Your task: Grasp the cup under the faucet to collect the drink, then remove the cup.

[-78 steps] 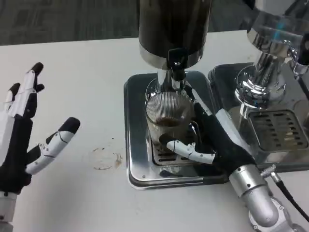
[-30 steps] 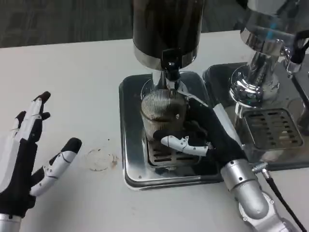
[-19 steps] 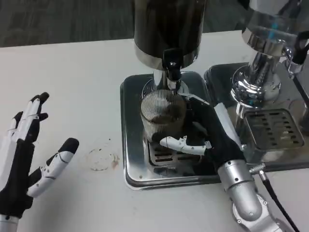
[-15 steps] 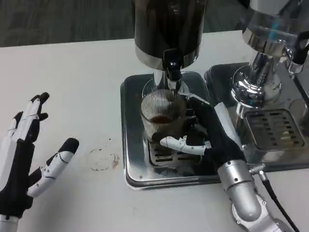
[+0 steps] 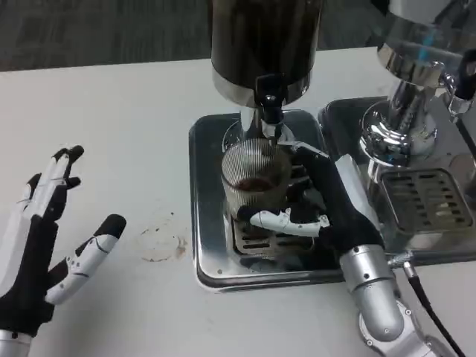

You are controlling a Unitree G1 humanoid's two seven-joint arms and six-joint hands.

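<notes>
A ribbed clear glass cup stands on the metal drip tray, right under the black faucet of the dark drink dispenser. Dark reddish drink lies in the cup's bottom. My right hand wraps the cup from the right, its thumb across the cup's front near the base. My left hand hovers over the table at the far left, fingers spread, holding nothing.
A second chrome dispenser with its own grated drip tray stands close on the right. A faint ring stain marks the white table left of the tray. A black cable runs by my right forearm.
The level of dark drink in the cup has changed little. My right hand has just closed on the cup. The camera has shifted slightly; the left hand stays spread.
</notes>
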